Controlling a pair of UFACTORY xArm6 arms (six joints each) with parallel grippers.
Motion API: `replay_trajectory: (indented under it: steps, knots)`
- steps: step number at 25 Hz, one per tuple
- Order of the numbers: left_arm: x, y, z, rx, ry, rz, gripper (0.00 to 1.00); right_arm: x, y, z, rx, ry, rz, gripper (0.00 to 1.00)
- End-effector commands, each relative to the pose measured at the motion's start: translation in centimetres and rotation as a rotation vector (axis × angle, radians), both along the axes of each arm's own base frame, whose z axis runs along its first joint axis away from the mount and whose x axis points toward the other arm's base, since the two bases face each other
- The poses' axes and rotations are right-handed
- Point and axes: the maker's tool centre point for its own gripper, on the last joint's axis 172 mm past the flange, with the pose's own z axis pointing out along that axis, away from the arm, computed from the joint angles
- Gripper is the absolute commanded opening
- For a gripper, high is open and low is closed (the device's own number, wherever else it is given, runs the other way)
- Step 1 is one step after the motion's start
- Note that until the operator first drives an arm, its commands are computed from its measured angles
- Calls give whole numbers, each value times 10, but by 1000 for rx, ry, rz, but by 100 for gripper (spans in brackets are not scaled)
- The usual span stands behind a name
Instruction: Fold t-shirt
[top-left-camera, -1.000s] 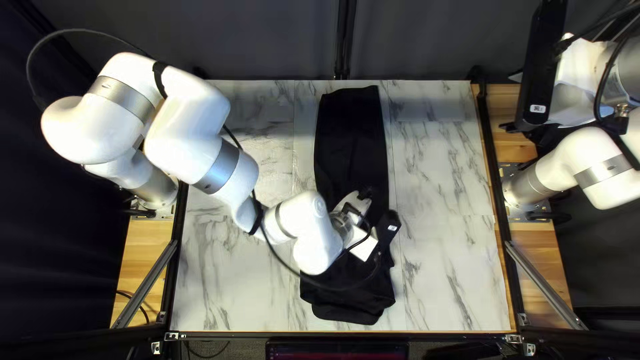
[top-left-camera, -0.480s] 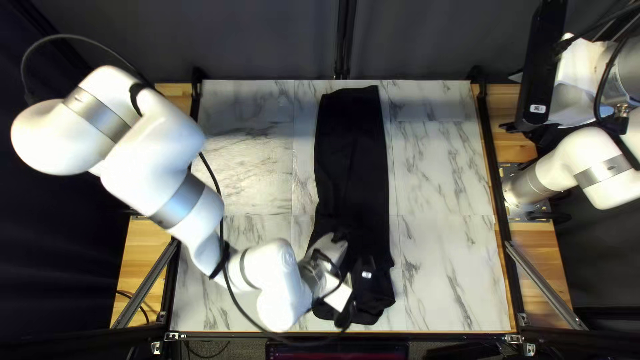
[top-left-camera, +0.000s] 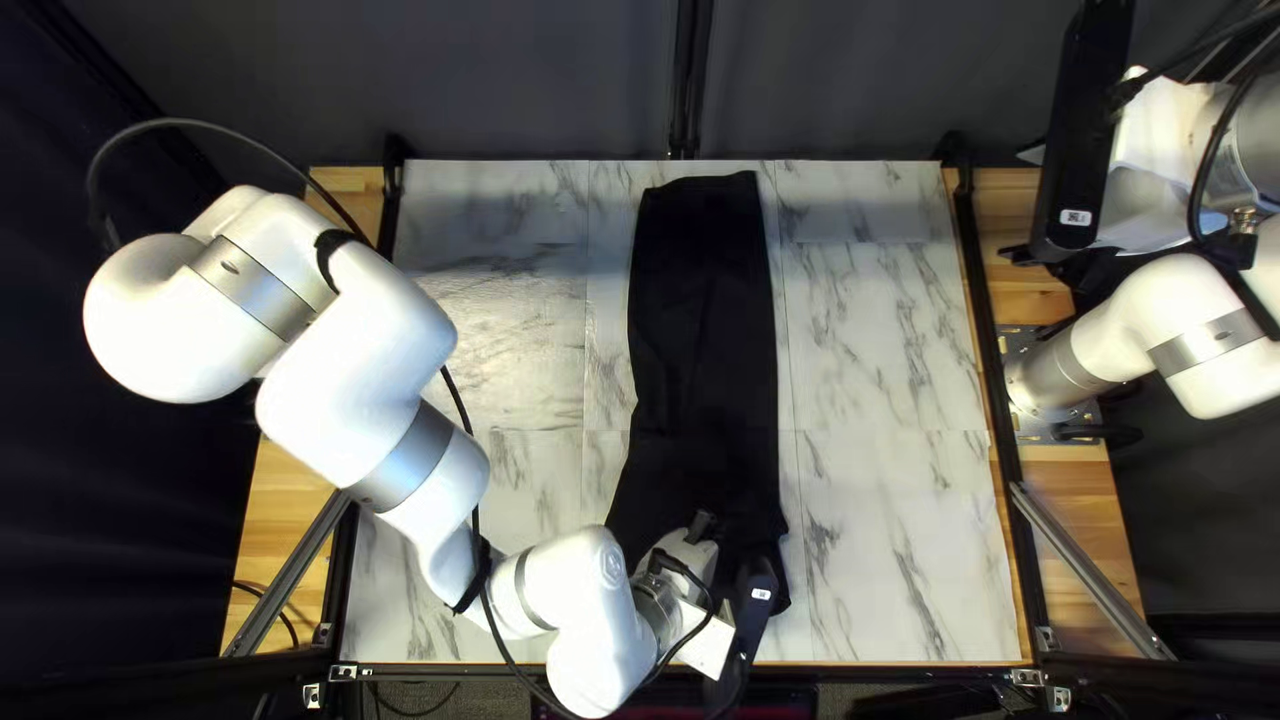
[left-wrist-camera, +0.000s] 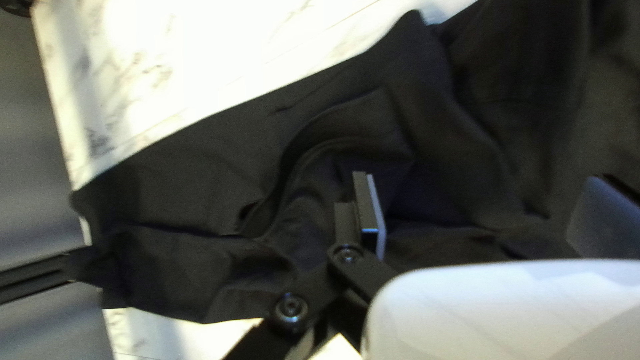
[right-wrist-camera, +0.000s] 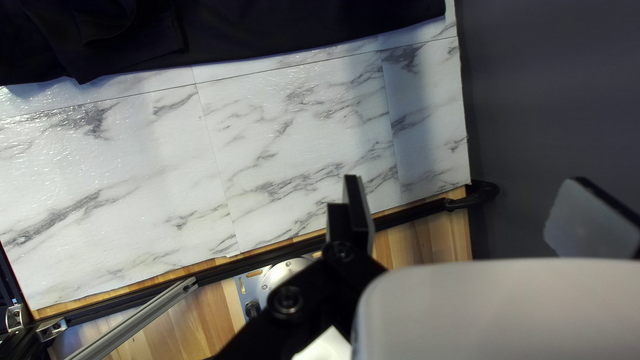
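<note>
Over the six o'clock end of the t-shirt (top-left-camera: 703, 320), twelve being the far edge of the table (top-left-camera: 887, 534), the left gripper (left-wrist-camera: 485, 187) was found with fingers apart, clamped on nothing. The garment lay mid-table as a narrow strip, long axis running twelve to six, most of its length toward twelve from that gripper. The right gripper (right-wrist-camera: 468, 187), likewise spread, stood well apart toward two o'clock; the left was nearer. In this inspector's judgement, folding called for a grip at six, carried toward twelve.
</note>
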Motion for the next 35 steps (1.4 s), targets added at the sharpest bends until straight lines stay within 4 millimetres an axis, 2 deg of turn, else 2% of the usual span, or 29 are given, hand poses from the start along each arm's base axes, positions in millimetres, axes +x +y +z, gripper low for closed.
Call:
replay_trajectory:
  steps: [1, 4, 8, 15, 19, 21, 22, 23, 24, 35]
  knots:
    - [-26, 6, 2, 18, 46, 8, 100, 0, 0, 0, 0, 0, 0, 100]
    - [-44, 5, -3, 16, 75, 17, 100, 0, 0, 0, 0, 0, 0, 100]
    - [-53, -2, -15, 0, 100, 25, 100, 0, 0, 0, 0, 0, 0, 100]
    - [-50, -4, -21, -19, 100, 46, 100, 0, 0, 0, 0, 0, 0, 100]
    - [-49, 2, -25, -25, 96, 55, 98, 0, 0, 0, 0, 0, 0, 100]
    - [-49, 5, -25, -27, 95, 60, 67, 0, 0, 0, 0, 0, 0, 100]
    - [-50, 5, -25, -28, 95, 61, 39, 0, 0, 0, 0, 0, 0, 100]
    - [-50, 6, -25, -29, 96, 62, 5, 0, 0, 0, 0, 0, 0, 100]
    - [-51, 6, -25, -29, 96, 63, 0, 0, 0, 0, 0, 0, 0, 100]
    - [-58, 4, -28, -28, 101, 70, 0, 0, 0, 0, 0, 0, 0, 100]
